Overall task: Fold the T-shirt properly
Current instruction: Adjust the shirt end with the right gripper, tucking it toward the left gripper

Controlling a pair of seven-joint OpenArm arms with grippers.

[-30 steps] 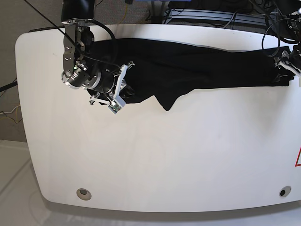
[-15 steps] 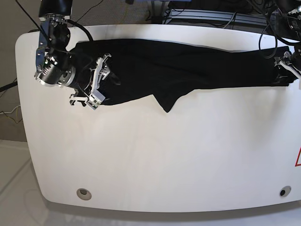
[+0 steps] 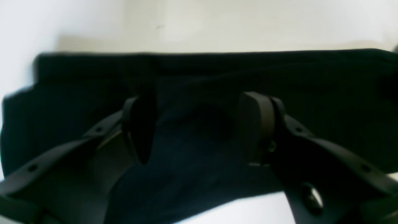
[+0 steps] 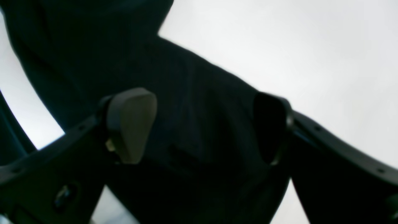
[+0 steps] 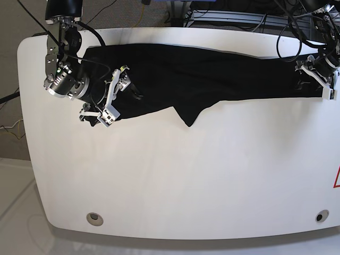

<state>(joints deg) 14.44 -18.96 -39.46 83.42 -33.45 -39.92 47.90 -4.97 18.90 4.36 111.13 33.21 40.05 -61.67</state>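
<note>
Cloth dominates the upper part of the base view: the plain black soft T-shirt (image 5: 212, 74) is spread as a long band across the far side of the white, round-cornered counter (image 5: 186, 180), running from the upper left to the upper right of the frame, with one pointed flap hanging toward the middle. At the upper left, the right gripper (image 5: 112, 94) is seen high over the garment's end, its white jaws standing wide apart; in the right wrist view (image 4: 202, 124) dark fabric lies between and beneath the two pads, and neither pad is seen pressing on it. At the upper right, the left gripper (image 5: 317, 74) is placed at the garment's other end. In the left wrist view (image 3: 199, 127) its jaws are seen apart with a mound of black cloth between them; whether that cloth is gripped cannot be told from the blurred frame. Thin black cables (image 5: 297, 32) are looped above the left gripper.
</note>
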